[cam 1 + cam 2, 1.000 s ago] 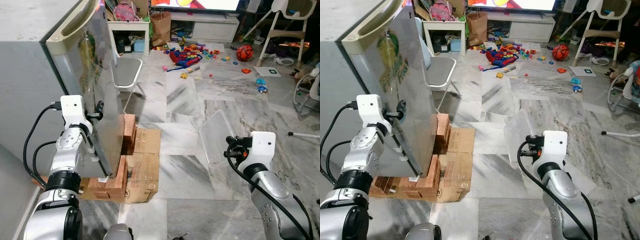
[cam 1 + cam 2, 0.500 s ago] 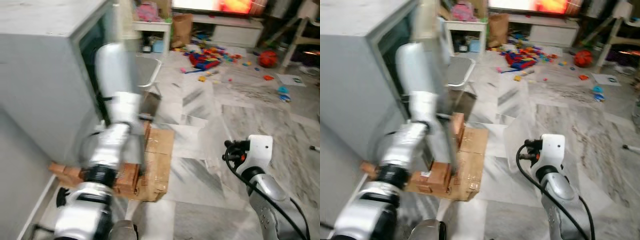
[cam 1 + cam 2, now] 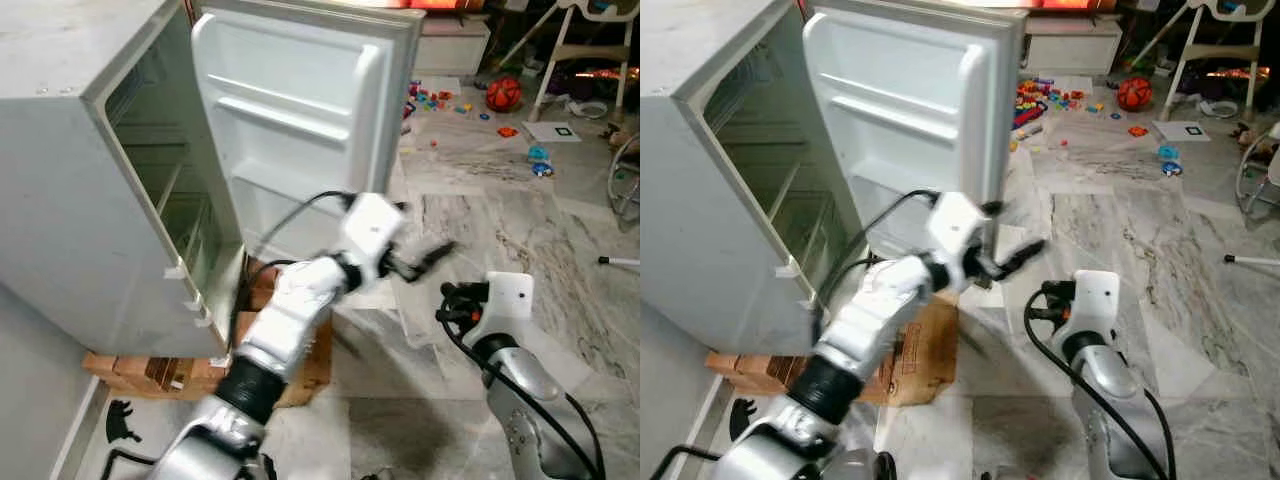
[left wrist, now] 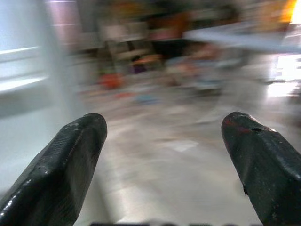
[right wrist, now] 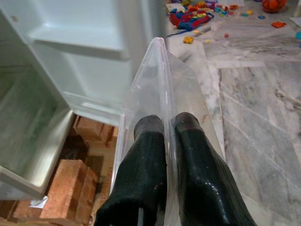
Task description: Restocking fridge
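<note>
we are standing before one fridge (image 3: 90, 190), raised on bricks (image 3: 150, 370) and cardboard, its one door (image 3: 300, 120) hanging wide open with white door shelves; no writing is readable. our left gripper (image 3: 425, 258) is hovering with fingers spread wide beside the door. our right gripper (image 5: 167, 141) is pinching one clear plastic container (image 5: 162, 84) by its wall, near the fridge.
</note>
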You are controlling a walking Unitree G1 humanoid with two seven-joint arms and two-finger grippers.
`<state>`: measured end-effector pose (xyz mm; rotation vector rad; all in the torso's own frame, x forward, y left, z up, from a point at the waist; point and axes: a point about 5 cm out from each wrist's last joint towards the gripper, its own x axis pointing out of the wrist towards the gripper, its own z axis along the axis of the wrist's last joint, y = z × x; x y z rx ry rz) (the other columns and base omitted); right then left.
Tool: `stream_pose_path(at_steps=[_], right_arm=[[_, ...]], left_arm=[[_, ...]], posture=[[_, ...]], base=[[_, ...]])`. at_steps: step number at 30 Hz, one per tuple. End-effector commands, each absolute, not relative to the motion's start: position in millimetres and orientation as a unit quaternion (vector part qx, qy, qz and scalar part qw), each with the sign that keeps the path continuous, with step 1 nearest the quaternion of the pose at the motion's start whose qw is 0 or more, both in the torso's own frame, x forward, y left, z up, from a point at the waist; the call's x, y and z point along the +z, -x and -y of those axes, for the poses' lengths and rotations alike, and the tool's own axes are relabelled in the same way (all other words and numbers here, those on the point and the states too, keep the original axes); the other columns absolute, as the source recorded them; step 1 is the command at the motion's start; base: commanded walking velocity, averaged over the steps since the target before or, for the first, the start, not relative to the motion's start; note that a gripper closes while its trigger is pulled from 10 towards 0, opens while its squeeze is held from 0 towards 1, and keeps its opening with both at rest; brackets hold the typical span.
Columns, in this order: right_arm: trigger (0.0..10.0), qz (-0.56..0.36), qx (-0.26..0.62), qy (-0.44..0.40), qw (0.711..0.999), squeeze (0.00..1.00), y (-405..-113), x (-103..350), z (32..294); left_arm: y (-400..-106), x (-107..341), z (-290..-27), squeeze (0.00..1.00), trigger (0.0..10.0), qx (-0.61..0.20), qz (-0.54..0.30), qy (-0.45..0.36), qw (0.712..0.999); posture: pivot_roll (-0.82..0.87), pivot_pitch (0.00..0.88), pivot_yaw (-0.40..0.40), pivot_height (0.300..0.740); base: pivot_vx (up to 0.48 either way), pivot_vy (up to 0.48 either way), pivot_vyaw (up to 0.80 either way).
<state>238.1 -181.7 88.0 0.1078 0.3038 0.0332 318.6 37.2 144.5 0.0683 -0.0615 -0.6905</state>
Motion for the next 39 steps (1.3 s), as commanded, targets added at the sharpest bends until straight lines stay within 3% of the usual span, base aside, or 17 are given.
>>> stream_pose_path(at_steps=[1,4,9,25,32,39], right_arm=[[10.0,-0.137,0.013,-0.053,0.989,0.0,-242.3,93.3,181.3],[10.0,-0.124,0.01,-0.057,0.991,0.0,-246.8,96.4,182.6],[10.0,-0.118,0.004,-0.06,0.991,0.0,-250.3,98.6,183.4],[10.0,-0.104,0.0,-0.058,0.993,0.0,-259.8,101.4,182.5],[10.0,-0.076,0.013,-0.037,0.996,0.0,-263.1,108.5,176.7],[10.0,-0.072,0.007,-0.041,0.997,0.0,-264.5,109.2,174.1]], left_arm=[[-324.9,146.4,-60.4,0.0,10.0,-0.272,0.038,-0.036,0.961],[-329.2,144.1,-90.8,0.0,10.0,-0.19,0.034,-0.028,0.981],[-324.0,139.6,-108.8,0.0,10.0,-0.145,0.028,-0.024,0.989],[-301.5,116.2,-107.1,0.0,10.0,-0.121,-0.012,-0.008,0.993],[-302.3,110.7,-120.2,0.0,10.0,-0.077,-0.03,-0.029,0.996],[-300.3,109.1,-123.1,0.0,10.0,-0.08,-0.031,-0.028,0.996]], posture=[[-0.01,0.0,0.004,0.74],[-0.01,0.0,-0.003,0.74],[-0.01,0.0,-0.008,0.74],[0.0,0.0,-0.018,0.74],[0.0,0.0,-0.015,0.74],[0.01,0.0,-0.012,0.74]], base=[[0.0,0.0,0.0],[0.0,0.0,0.0],[0.0,-0.053,0.0],[0.0,-0.443,0.0],[0.087,-0.437,0.0],[0.166,0.0,0.0]])
